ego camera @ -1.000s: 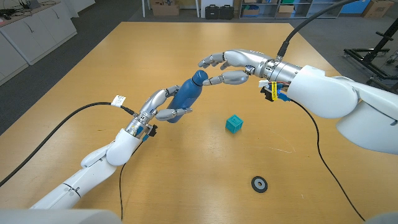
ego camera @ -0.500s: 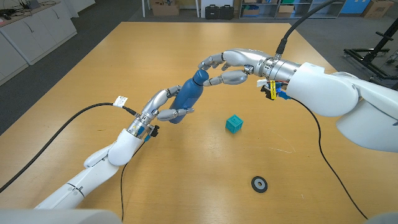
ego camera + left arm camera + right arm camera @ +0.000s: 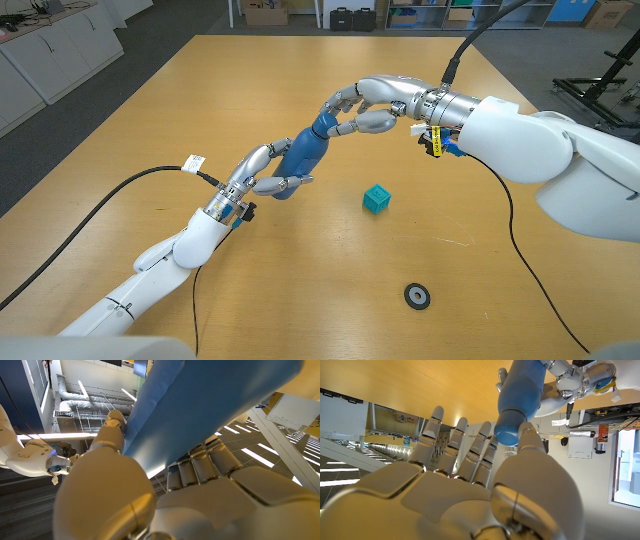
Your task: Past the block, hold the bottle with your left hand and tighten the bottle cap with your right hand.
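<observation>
A blue bottle hangs tilted above the table, its base wrapped in my left hand and its cap pointing up toward the far right. My right hand reaches in from the right, thumb and a finger at the cap. The right wrist view has the thumb against the cap, the other fingers standing spread beside it, and my left hand beyond the bottle. Seen from the left wrist, the bottle lies across my left hand. The teal block sits on the table nearer me than the bottle.
A small black ring lies on the wooden table near the front right. Black cables trail from both arms across the table. Boxes and cabinets stand beyond the far edge.
My right hand has drawn in toward the bottle's cap, and its thumb now rests against it. The left hand and bottle have stayed in place.
</observation>
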`<state>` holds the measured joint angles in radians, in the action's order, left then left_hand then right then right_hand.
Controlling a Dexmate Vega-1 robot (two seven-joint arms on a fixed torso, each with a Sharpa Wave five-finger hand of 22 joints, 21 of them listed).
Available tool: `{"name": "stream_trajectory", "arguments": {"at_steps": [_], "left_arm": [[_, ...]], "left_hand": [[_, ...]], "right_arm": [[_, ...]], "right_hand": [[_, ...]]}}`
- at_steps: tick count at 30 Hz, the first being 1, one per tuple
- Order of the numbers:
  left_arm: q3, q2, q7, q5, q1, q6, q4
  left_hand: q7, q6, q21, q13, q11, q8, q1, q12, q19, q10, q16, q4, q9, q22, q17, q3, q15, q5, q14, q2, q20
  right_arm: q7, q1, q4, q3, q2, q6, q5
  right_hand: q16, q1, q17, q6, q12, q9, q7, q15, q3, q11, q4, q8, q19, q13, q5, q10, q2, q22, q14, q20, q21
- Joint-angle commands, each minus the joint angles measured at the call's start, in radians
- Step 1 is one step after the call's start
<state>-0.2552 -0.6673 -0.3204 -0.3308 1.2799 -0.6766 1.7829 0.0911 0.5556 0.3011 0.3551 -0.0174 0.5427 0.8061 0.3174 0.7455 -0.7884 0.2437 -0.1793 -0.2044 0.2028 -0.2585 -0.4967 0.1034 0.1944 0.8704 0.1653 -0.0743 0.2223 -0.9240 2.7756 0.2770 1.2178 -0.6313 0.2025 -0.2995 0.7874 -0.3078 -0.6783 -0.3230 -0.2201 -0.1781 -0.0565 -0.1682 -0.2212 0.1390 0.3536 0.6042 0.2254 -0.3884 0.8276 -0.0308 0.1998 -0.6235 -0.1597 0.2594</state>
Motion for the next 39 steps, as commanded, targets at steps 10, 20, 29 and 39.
{"name": "stream_trajectory", "arguments": {"at_steps": [10, 20, 29, 39], "left_arm": [[0.014, 0.0, -0.01, -0.032, 0.017, 0.028, 0.039], [0.056, 0.016, -0.121, -0.189, 0.053, 0.056, 0.087], [0.078, 0.016, -0.183, -0.243, 0.083, 0.097, 0.117], [0.084, 0.011, -0.227, -0.273, 0.107, 0.133, 0.137]], "left_hand": [[-0.202, 0.3, 0.006, 0.006, 0.166, 0.012, 0.235, 0.005, 0.009, -0.176, 0.001, 0.004, -0.004, 0.002, -0.004, -0.005, 0.137, 0.009, 0.019, -0.255, -0.126], [-0.205, 0.305, 0.007, 0.008, 0.165, 0.013, 0.24, 0.006, 0.009, -0.182, 0.003, 0.004, -0.004, 0.002, -0.006, -0.005, 0.138, 0.009, 0.023, -0.258, -0.126], [-0.204, 0.309, 0.008, 0.01, 0.167, 0.014, 0.245, 0.006, 0.008, -0.185, 0.004, 0.002, -0.003, 0.002, -0.007, -0.004, 0.138, 0.01, 0.027, -0.26, -0.126], [-0.204, 0.31, 0.008, 0.012, 0.167, 0.014, 0.25, 0.006, 0.007, -0.188, 0.005, 0.001, -0.003, 0.002, -0.009, -0.004, 0.138, 0.01, 0.03, -0.261, -0.126]], "right_arm": [[0.016, 0.039, -0.004, 0.062, -0.051, -0.024, 0.014], [0.076, 0.092, 0.014, 0.102, -0.075, -0.099, 0.009], [0.086, 0.109, 0.045, 0.125, -0.077, -0.183, 0.022], [0.032, 0.064, 0.068, 0.088, -0.088, -0.24, -0.02]], "right_hand": [[-0.019, 0.07, 0.024, -0.179, -0.001, 0.007, -0.045, -0.115, -0.012, -0.002, 0.0, 0.048, 0.061, -0.016, -0.018, 0.14, -0.035, 0.002, -0.116, 0.049, 0.022], [-0.024, 0.084, 0.032, -0.233, -0.01, 0.009, -0.044, -0.115, -0.01, -0.001, -0.006, 0.067, 0.086, -0.008, -0.009, 0.214, -0.051, 0.003, -0.162, 0.069, 0.031], [-0.029, 0.084, 0.035, -0.257, -0.016, 0.01, -0.043, -0.114, -0.009, -0.001, -0.009, 0.076, 0.101, -0.002, 0.004, 0.249, -0.054, 0.003, -0.188, 0.075, 0.036], [-0.034, 0.084, 0.036, -0.276, -0.019, 0.012, -0.043, -0.116, -0.008, -0.002, -0.011, 0.082, 0.115, 0.003, 0.019, 0.274, -0.058, 0.004, -0.215, 0.081, 0.042]]}}
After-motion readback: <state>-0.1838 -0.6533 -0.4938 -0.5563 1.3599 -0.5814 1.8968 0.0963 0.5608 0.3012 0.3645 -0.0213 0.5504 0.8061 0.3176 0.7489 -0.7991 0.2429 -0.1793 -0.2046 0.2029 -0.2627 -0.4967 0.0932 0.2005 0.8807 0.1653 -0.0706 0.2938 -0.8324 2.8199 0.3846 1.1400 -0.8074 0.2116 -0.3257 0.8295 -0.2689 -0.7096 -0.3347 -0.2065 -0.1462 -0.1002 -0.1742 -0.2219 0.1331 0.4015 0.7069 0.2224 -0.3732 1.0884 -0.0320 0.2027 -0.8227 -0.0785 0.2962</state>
